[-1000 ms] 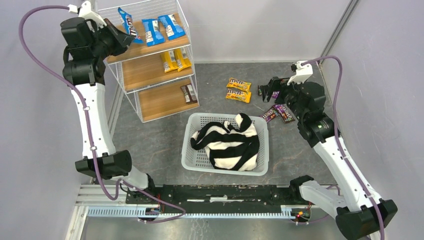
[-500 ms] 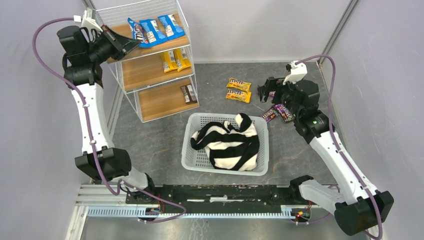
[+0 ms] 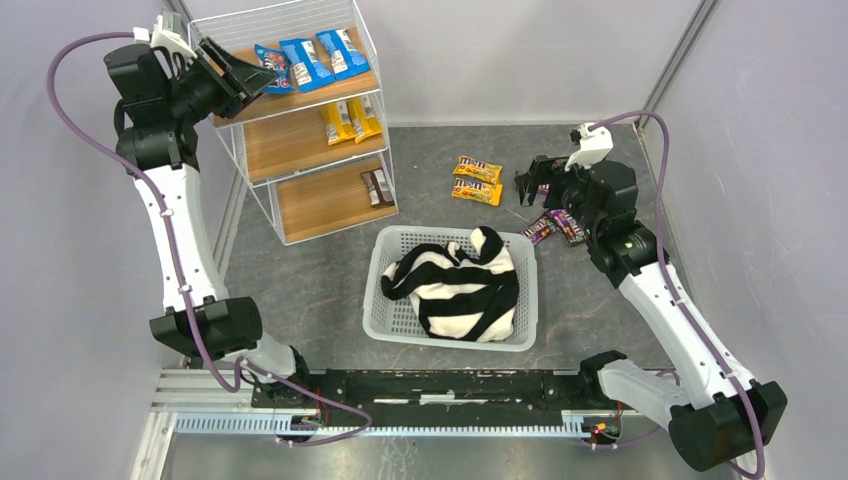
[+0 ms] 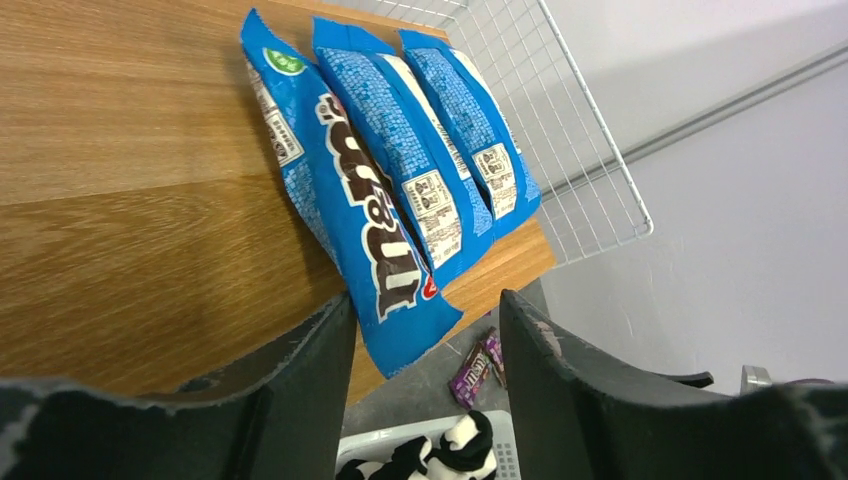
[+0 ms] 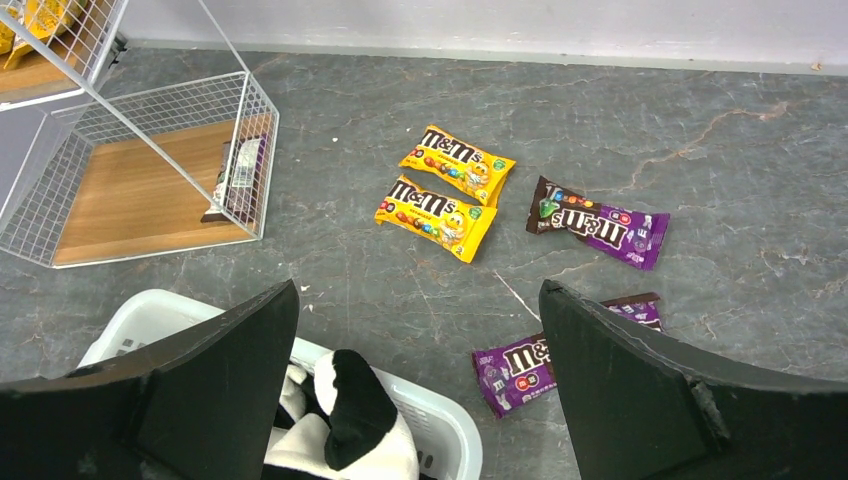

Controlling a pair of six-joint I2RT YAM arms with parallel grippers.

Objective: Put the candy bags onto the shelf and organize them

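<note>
Top view: three blue candy bags (image 3: 305, 62) sit on the shelf (image 3: 290, 145) at upper left, while yellow bags (image 3: 476, 180) and purple bags (image 3: 558, 226) wait on the table (image 3: 330, 270) right of centre; left wrist: your left gripper (image 4: 425, 298) is part open, empty, at the blue row; right wrist: your right gripper (image 5: 417, 290) gapes wide, empty, above the loose ones.

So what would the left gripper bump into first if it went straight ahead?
Most likely the nearest blue candy bag on the shelf. Its near end lies right between the open fingers of the left gripper.
</note>
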